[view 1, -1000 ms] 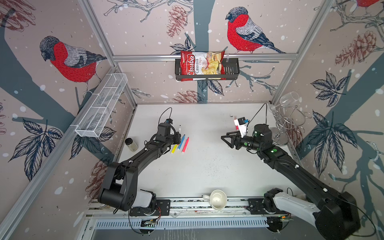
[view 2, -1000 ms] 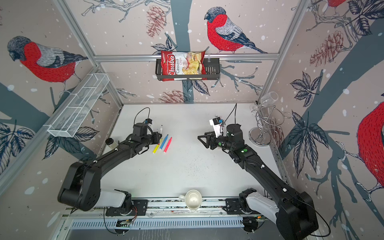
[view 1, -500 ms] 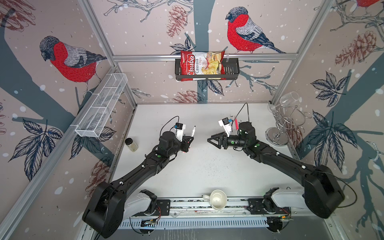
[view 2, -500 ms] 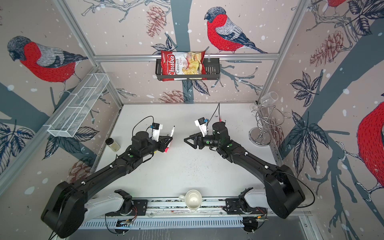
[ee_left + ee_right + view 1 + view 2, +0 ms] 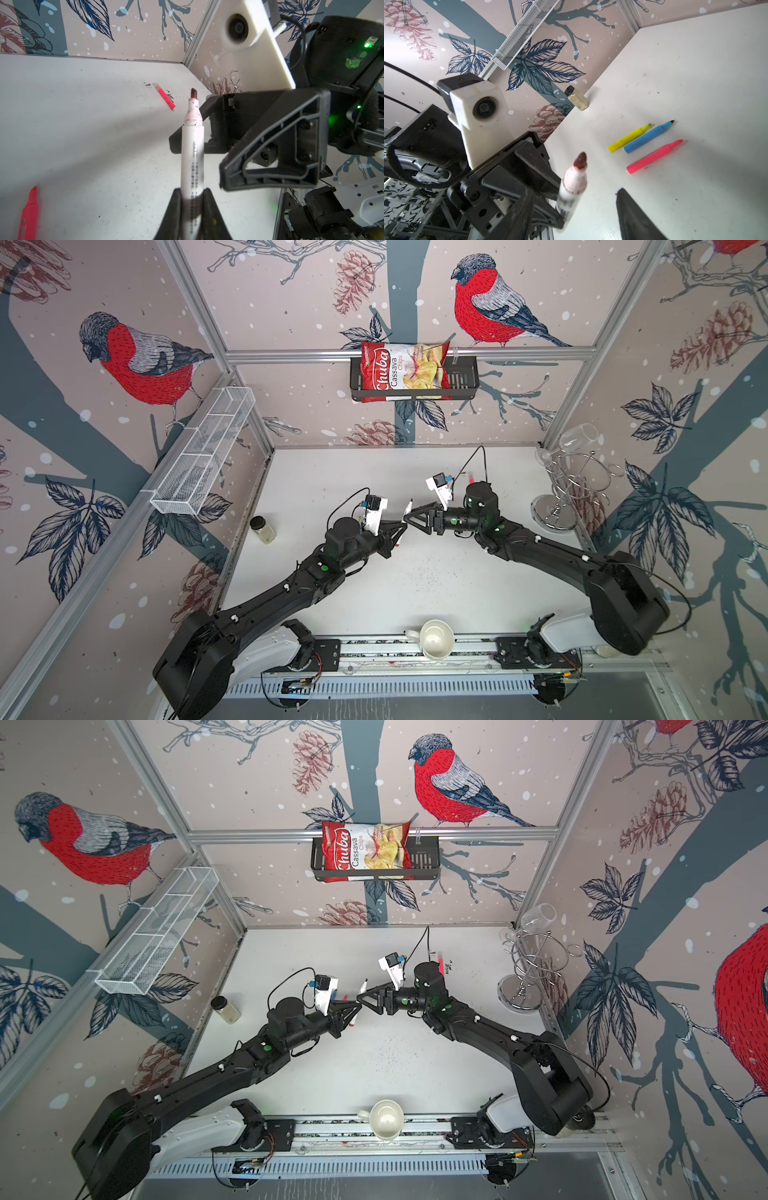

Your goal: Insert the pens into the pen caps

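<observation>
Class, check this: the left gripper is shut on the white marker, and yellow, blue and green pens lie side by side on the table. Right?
Not green: the third pen is pink. The right wrist view shows the yellow pen, blue pen and pink pen side by side on the table. The left gripper is shut on the white marker.

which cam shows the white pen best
Left wrist view: the white pen stands centred, barrel to dark tip, clamped in the left gripper. The right wrist view shows only its blurrier tip end; in both top views, a tiny sliver.
</observation>
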### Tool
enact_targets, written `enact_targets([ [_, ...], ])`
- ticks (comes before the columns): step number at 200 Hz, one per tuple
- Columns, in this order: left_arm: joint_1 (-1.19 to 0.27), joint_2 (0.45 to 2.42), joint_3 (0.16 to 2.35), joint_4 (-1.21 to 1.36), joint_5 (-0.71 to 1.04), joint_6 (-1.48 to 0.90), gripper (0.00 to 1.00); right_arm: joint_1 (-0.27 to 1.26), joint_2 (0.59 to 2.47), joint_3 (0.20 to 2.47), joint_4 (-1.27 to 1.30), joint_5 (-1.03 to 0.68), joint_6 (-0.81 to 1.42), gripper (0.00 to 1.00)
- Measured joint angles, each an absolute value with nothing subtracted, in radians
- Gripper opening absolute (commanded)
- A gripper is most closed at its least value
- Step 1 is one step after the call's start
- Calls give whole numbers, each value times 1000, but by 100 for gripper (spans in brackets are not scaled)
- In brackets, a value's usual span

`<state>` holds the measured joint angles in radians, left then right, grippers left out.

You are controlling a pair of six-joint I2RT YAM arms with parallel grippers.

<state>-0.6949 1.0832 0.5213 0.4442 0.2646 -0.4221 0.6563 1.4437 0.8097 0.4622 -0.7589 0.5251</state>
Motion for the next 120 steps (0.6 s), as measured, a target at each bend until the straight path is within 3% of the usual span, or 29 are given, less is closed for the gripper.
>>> enact_targets([
  [22, -710, 1094, 522, 459, 262, -427, 13, 661, 1444, 810, 473, -768, 529, 36],
  [40, -717, 1106, 528, 461, 258, -431, 14, 661, 1444, 810, 477, -769, 534, 23],
  [81, -735, 1116, 544, 459, 242, -426, 16, 660, 1433, 810, 477, -767, 549, 9],
  [100, -737, 1114, 548, 458, 243, -419, 36, 660, 1423, 810, 466, -763, 546, 6],
  [120, -741, 1107, 550, 455, 253, -420, 41, 661, 1411, 812, 460, -759, 543, 5],
])
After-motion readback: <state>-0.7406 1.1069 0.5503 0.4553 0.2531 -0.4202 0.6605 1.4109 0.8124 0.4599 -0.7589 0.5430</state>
